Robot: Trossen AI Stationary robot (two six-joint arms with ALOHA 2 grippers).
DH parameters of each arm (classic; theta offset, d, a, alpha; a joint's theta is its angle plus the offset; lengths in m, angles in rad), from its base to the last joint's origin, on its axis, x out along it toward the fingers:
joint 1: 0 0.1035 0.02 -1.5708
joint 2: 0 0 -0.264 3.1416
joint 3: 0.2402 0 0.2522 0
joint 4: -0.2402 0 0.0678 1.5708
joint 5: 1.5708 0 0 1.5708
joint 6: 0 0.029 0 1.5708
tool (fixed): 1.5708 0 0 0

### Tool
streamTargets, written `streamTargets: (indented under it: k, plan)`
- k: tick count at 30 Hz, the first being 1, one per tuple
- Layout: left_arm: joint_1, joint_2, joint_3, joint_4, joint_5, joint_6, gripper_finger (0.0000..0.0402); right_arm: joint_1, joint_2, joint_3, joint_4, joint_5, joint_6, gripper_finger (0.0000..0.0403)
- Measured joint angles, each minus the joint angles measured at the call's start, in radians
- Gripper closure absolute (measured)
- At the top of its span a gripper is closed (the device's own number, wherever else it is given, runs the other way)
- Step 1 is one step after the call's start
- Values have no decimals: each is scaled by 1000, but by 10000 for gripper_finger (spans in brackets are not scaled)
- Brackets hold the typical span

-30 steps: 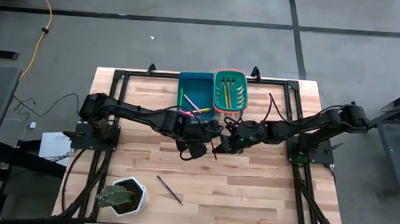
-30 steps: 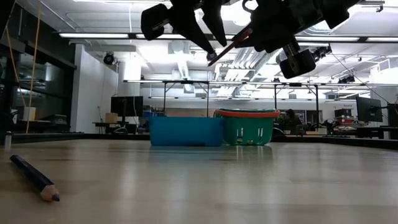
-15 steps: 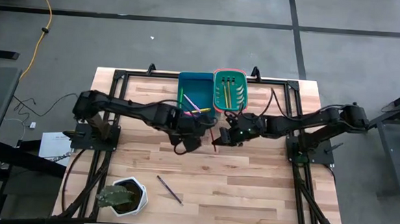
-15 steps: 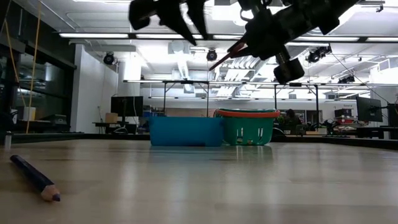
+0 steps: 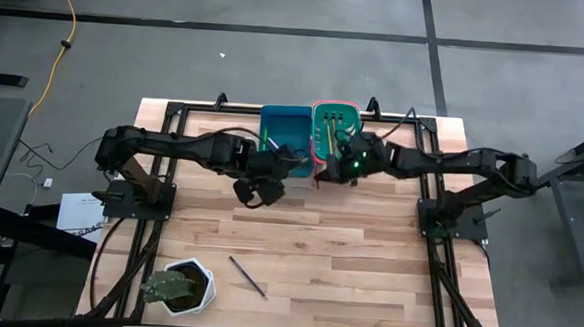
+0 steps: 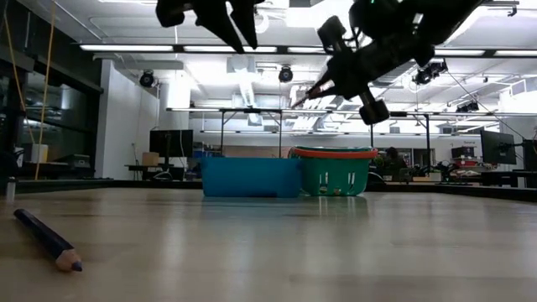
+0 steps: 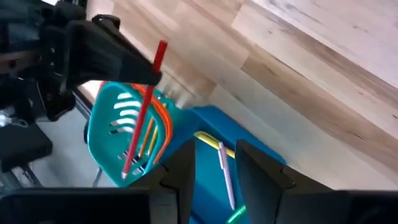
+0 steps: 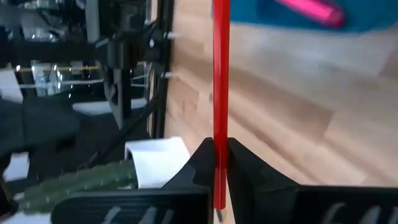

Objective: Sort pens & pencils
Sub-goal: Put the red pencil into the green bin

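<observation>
Centrally, a red pencil [image 8: 221,81] is clamped between the closed fingers of the right gripper [image 5: 324,171], held in the air just at the near edge of the green basket [image 5: 348,117]; the left wrist view shows the same pencil [image 7: 143,111] slanting across the basket's open top. Two yellowish pencils [image 5: 330,136] already lie inside that basket. Beside it, touching, stands the blue bin [image 5: 274,118], which holds pink and yellow pens [image 5: 290,157], one resting against its near rim. A dark purple pencil [image 5: 247,276] lies alone on the wooden table [image 5: 367,268], well apart from both containers and toward the front edge; the low view shows it [image 6: 46,238] flat on the boards. The left gripper [image 5: 260,192] hangs above the table just in front of the blue bin, its fingers [image 7: 258,171] parted a little and holding nothing. A potted cactus [image 5: 177,288] sits at the table's front left corner.
</observation>
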Motion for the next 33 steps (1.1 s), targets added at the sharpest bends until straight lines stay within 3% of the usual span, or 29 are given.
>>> streamTargets:
  k: [11,17,28,33]
  plan:
    - [21,-4,0,-58,19,-101,307,-288,0,0,-160,-166,-128,398]
    - [18,-4,0,-51,39,-106,309,-395,1,0,-159,-213,-141,398]
    - [18,-4,0,-26,62,-108,316,-436,64,0,-125,-259,-159,397]
    - [18,-4,0,-26,76,-108,316,-439,90,0,-55,-251,-151,372]
